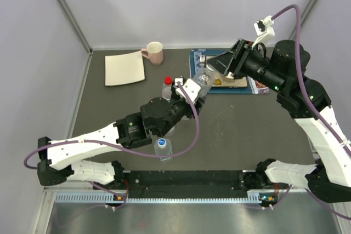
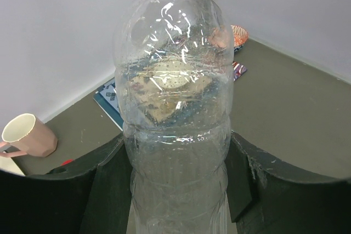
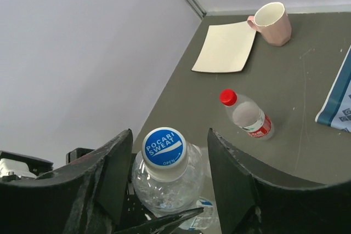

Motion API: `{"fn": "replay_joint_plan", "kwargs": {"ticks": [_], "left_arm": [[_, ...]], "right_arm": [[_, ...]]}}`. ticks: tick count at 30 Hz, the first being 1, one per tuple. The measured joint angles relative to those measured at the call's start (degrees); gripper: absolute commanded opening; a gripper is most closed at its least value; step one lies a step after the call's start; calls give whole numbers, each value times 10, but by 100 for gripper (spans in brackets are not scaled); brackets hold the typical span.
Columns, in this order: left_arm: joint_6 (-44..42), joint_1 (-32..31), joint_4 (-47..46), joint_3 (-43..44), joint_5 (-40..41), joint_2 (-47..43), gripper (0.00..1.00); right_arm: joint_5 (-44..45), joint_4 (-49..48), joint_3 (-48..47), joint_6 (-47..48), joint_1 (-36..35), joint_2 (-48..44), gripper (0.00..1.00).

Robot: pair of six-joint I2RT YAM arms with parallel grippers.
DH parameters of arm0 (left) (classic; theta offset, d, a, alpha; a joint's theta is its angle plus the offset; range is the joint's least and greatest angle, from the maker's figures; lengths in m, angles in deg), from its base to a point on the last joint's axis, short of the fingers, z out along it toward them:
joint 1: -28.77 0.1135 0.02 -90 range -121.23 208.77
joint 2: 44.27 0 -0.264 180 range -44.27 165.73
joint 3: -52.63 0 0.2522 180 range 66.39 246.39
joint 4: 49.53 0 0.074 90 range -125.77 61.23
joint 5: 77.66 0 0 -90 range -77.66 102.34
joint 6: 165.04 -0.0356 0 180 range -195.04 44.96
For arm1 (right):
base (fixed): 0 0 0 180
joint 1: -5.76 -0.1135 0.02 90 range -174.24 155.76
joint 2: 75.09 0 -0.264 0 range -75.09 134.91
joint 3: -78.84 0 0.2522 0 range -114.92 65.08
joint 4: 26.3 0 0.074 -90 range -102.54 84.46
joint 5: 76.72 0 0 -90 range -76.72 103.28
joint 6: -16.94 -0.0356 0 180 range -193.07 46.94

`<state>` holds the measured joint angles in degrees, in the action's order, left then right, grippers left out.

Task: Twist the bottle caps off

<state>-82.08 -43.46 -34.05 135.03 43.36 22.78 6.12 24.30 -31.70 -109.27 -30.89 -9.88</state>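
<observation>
The left jaws are clamped on the body of a clear ribbed bottle [image 2: 175,135], with a dark finger [image 2: 107,184] pressed against each side of it. The right jaws stand apart, flanking the blue cap [image 3: 163,147] of that same bottle. A gap shows between the cap and each finger, so they touch neither side. The cap carries white POCARI SWEAT lettering and sits on the neck.

From above, this bottle is held tilted over the dark surface [image 1: 236,130], between the ends of the two arms and at the left edge of a blue mat [image 1: 258,87]. What lies on the mat is a cream tray or board.

A second bottle [image 3: 249,118] with a red-and-white label stands on the surface just beside the left wrist, wearing its red cap [image 3: 228,97]. A third bottle [image 1: 163,152] stands nearer the front edge, close against the left arm, with a blue-and-white cap [image 1: 162,143] on top.

At the far left of the surface lies a cream sheet [image 1: 125,68], and a pink mug [image 1: 155,53] stands just beside its far right corner.
</observation>
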Motion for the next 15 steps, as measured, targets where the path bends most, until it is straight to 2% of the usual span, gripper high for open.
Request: {"fn": "replay_joint_plan", "kwargs": {"ticks": [6,9,10,15], "left_arm": [[-3,-1,1,0,2,1,46],[-4,-2,1,0,3,4,46],[-4,-2,1,0,4,4,46],[-4,-2,8,0,5,4,49]], "right_arm": [[-2,5,8,-3,-1,2,36],[-2,5,8,-4,-4,2,14],[-2,5,9,-3,-4,2,0],[0,2,14,6,-3,2,0]]}}
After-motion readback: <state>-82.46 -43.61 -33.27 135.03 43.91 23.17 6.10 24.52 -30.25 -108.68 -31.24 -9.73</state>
